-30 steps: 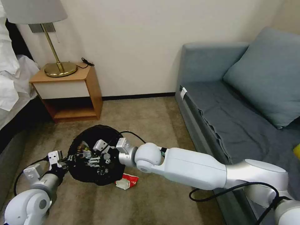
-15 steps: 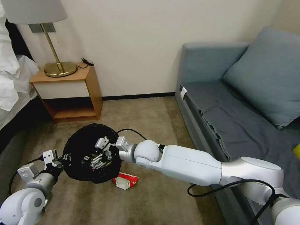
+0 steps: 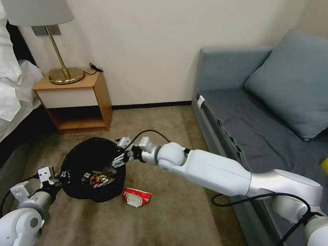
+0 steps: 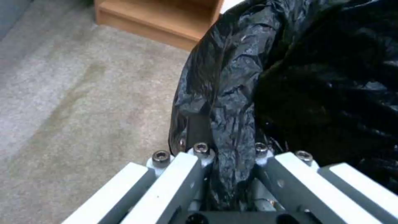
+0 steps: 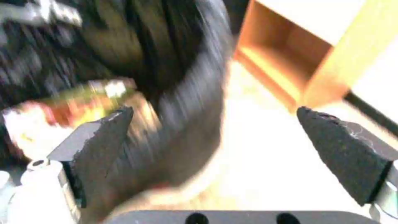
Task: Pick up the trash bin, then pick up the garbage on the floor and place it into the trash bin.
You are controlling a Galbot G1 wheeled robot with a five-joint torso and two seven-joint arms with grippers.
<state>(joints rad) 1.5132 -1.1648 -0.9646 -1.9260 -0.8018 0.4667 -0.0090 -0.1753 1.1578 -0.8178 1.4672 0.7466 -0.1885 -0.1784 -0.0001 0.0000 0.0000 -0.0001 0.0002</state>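
The trash bin (image 3: 89,160), lined with a crinkly black bag, is tilted just above the carpet. My left gripper (image 3: 57,177) is shut on its near-left rim, and the left wrist view shows the bag (image 4: 232,102) pinched between the fingers (image 4: 182,174). My right gripper (image 3: 118,159) hangs open at the bin's far-right rim, holding nothing; its pads (image 5: 104,133) stand wide apart. A dark-gold wrapper (image 3: 101,178) lies inside the bin. A red-white wrapper (image 3: 137,197) lies on the carpet just right of the bin.
A wooden nightstand (image 3: 78,102) with a brass lamp (image 3: 65,73) stands behind the bin. A grey-blue sofa (image 3: 246,130) runs along the right, and a bed with white sheets (image 3: 10,92) is at the left. Open carpet lies in front.
My right gripper has moved sideways from over the bin to its far-right rim, leaving the dark-gold wrapper inside. My left gripper has carried the bin a little to the left.
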